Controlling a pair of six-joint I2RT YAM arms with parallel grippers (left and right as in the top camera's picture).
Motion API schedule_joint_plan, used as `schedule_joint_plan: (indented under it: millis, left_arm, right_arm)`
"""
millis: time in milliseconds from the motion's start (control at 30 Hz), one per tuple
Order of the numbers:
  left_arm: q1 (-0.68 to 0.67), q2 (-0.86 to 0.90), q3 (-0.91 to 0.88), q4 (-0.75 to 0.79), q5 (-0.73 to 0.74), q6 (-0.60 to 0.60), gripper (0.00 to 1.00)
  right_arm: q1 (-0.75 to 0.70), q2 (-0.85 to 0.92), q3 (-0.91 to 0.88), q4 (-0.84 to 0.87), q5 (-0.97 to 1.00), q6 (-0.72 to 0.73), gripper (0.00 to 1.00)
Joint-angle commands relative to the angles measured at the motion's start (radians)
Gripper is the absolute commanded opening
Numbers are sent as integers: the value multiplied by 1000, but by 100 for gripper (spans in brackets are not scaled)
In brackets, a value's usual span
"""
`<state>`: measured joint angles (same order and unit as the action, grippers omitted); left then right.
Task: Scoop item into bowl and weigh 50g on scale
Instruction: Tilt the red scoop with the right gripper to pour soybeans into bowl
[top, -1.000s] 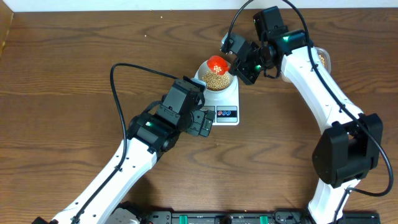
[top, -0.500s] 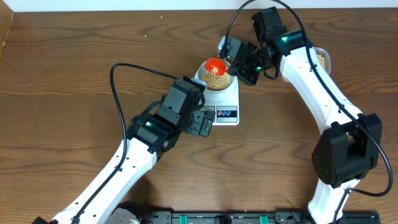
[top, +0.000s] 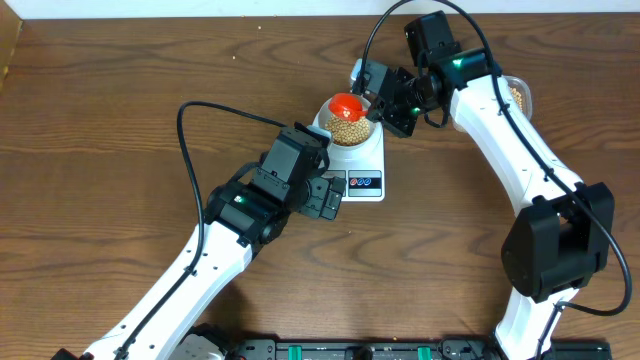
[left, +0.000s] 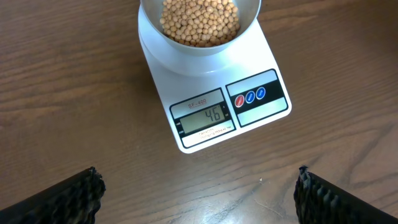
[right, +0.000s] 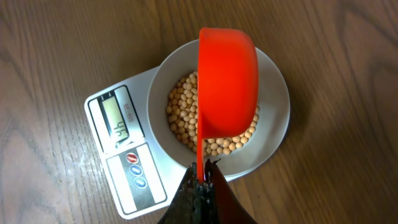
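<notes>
Clamping handle of red scoop (right: 227, 81), right end effector (right: 202, 172) at bowl (right: 278, 93) rim, scoop over beans (right: 180, 102)

Work surface: a brown wood-grain table (top: 120, 120) with the grain running left to right in the overhead view, slightly glossy, with patches of glare. Resting directly on it, near the far middle, is a flat white scale (top: 368, 160), lying square and level, its control end toward the near side. That end carries a grey display (left: 202, 117) reading 46 and, beside it, a framed panel of round buttons (left: 250, 96), one red and two blue. Toward the far right a tub (top: 526, 88) of tan beans (top: 518, 97) stands on the wood, largely hidden.
</notes>
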<state>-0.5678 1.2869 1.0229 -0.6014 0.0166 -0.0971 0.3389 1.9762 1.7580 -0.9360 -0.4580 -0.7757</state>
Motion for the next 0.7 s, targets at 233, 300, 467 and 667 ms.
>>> schedule_joint_plan:
  millis: [233,300,467,667]
  left_arm:
    - [0,0,4,0,-2,10,100]
    - [0,0,4,0,-2,10,100]
    - [0,0,4,0,-2,10,100]
    - [0,0,4,1,-2,10,100]
  right_arm:
    - [7,-33,23,0,-10,-90,1]
    - [9,-33,23,5,-3,-140,1]
    - [10,-33,23,7,45,-191,1]
    - [10,-33,23,7,67,-192,1]
